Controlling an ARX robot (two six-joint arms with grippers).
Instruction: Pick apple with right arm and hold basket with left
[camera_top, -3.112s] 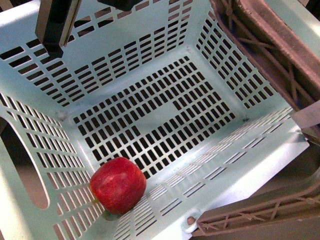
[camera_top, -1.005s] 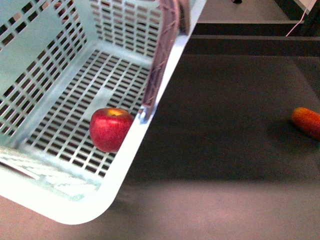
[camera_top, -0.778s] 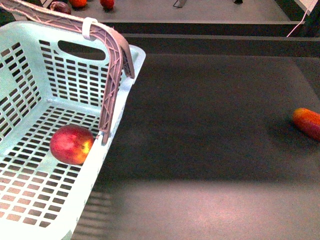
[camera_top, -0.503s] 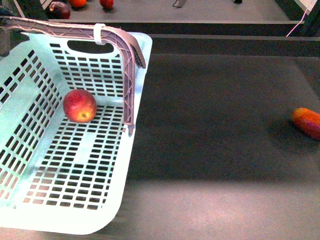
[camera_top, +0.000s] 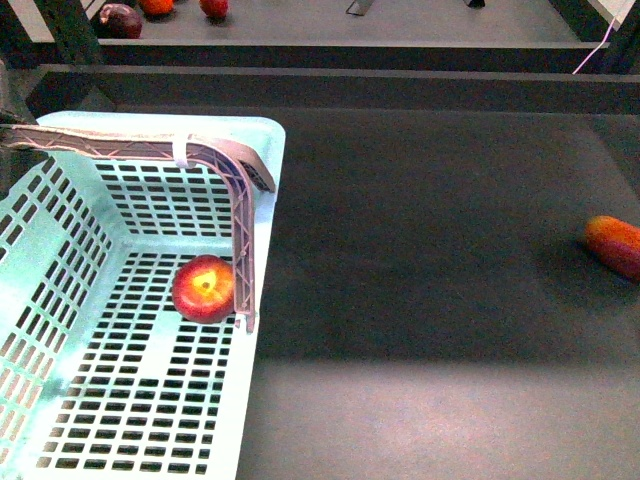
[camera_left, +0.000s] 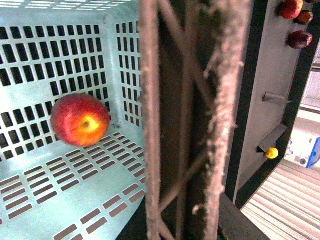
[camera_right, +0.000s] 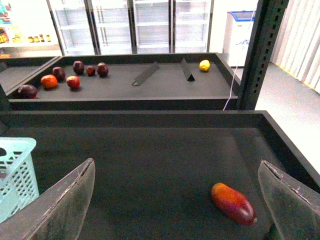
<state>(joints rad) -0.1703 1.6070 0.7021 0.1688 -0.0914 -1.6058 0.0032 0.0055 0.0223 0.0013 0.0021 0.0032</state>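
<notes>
1. The apple (camera_top: 204, 289) sits loose on the basket (camera_top: 262, 180) floor against the handle (camera_top: 243, 250); any tilt sends it rolling.
2. Right gripper (camera_right: 175, 200) hangs wide open, empty, near the oblong fruit (camera_right: 233, 203), so it could grab wrong.
3. Left gripper: can't tell.

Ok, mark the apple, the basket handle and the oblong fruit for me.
apple (camera_top: 204, 289), front view, its yellow stem patch.
basket handle (camera_top: 243, 250), front view, its upright lattice leg.
oblong fruit (camera_right: 233, 203), right wrist view, its middle.
</notes>
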